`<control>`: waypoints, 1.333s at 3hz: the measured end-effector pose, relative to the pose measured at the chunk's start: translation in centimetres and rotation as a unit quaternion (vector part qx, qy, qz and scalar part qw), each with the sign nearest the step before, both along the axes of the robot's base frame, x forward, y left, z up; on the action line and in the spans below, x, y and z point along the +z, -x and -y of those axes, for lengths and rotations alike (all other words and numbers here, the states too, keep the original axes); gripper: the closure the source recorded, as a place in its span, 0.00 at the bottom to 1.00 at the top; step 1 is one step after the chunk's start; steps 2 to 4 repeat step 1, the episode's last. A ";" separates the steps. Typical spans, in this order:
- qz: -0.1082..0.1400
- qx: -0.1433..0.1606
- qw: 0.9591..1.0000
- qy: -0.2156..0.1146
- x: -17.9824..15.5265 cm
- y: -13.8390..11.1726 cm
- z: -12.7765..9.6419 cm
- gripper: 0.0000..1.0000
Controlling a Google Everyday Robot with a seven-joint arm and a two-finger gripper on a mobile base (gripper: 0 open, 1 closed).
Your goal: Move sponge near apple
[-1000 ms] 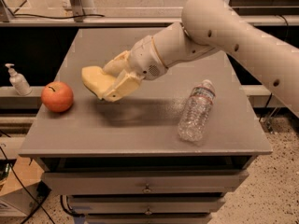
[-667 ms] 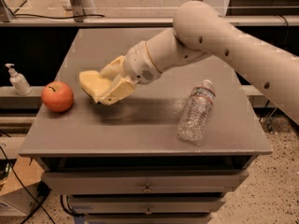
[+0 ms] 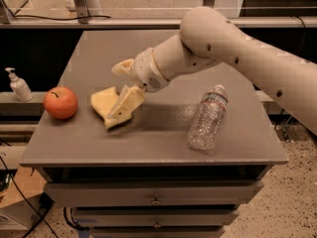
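The pale yellow sponge (image 3: 101, 102) lies on the grey table (image 3: 158, 135), a short gap to the right of the red-orange apple (image 3: 60, 102) at the table's left edge. My gripper (image 3: 114, 92) is right over the sponge and open. One cream finger (image 3: 122, 66) is raised above and behind the sponge. The other finger (image 3: 126, 103) rests across the sponge's right side and hides part of it.
A clear plastic water bottle (image 3: 207, 118) lies on its side at the table's right. A white soap dispenser (image 3: 20, 86) stands on a ledge left of the table. Drawers sit below the table's front edge.
The arm moved slightly down and let go of the sponge. The sponge now rests on the table and the fingers have spread apart.
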State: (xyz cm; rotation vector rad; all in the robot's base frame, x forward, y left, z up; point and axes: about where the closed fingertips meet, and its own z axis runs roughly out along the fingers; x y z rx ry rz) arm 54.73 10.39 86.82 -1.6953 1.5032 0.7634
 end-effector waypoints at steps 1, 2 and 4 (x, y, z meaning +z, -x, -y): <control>0.000 0.000 1.000 0.000 0.0 0.0 0.0 0.00; 0.000 0.000 1.000 0.000 0.0 0.0 0.0 0.00; 0.000 0.000 1.000 0.000 0.0 0.0 0.0 0.00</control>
